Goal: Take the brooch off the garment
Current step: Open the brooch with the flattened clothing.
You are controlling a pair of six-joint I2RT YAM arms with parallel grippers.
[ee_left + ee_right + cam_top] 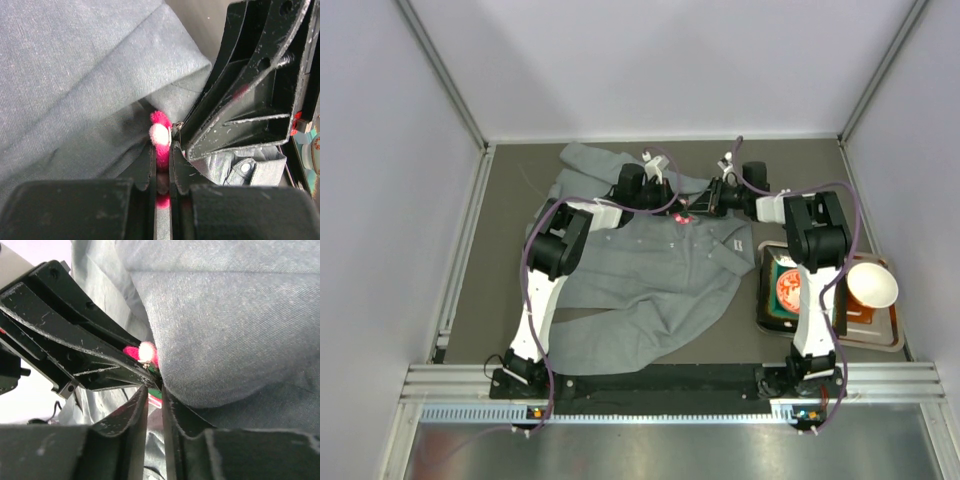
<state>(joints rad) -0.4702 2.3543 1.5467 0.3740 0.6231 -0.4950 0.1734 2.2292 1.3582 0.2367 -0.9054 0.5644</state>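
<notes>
Left fingers [144, 172] are pressed almost together, pinching the brooch [161, 142]. Magenta fuzz fills the slit between them and the pale centre pokes out just past the tips. Right fingers [176, 412] point in from the opposite side, tips meeting the left tips right at the brooch. There is a narrow slit between them with a green-and-red scrap at its mouth; can't tell whether they grip it or only touch it. In the right wrist view the brooch sits just above and ahead of the right tips, between the tips of the left fingers. The garment [640, 290] lies rumpled and spread over the surface [510, 250]. A fold of its grey cloth bulges right beside both sets of tips, touching the brooch; whether the pin goes through the fabric isn't visible. A white button [245, 168] on a stitched edge shows under the right fingers in the left wrist view. From above, the two pairs of fingers sit nose to nose over the upper part of the garment, brooch between them. Well off to the right of the right fingers, a tray [892, 340] holds a white bowl [872, 285] and a flat green pack [788, 288] with an orange-red disc on it.
</notes>
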